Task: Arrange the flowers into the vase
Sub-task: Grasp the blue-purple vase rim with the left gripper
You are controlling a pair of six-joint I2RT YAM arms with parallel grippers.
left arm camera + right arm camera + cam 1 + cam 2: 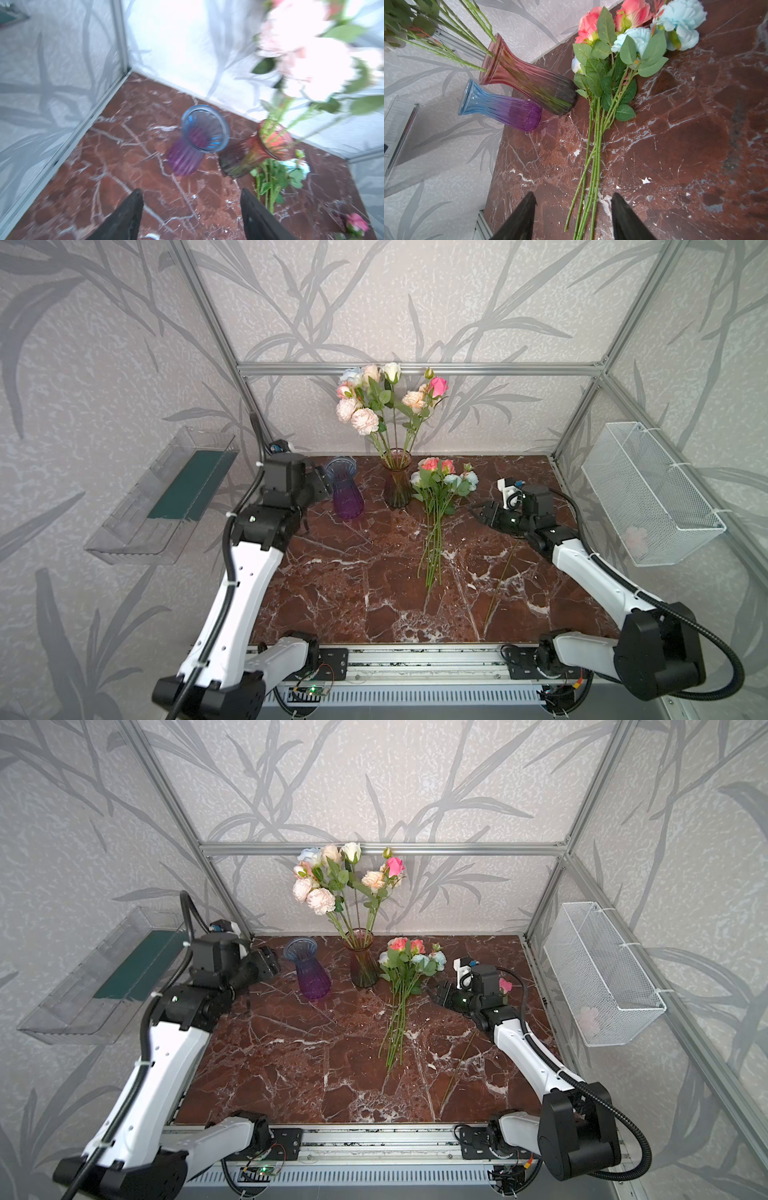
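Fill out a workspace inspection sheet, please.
Surface: red-brown marble tabletop.
Job's things: reddish ribbed glass vase upright, holding pink and cream flowers; loose bunch of coral and pale-blue flowers lying beside it; single long-stemmed pink flower.
Clutter: empty blue-to-purple ribbed glass vase.
Grippers: left gripper open, empty; right gripper open, aimed at the bunch's stems.
Cables: black corrugated conduit on each arm.
Surroundings: clear plastic tray and white mesh basket on side walls.

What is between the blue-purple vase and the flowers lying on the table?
The reddish vase, holding upright flowers, stands between the blue-purple vase and the lying flowers; both top views show it.
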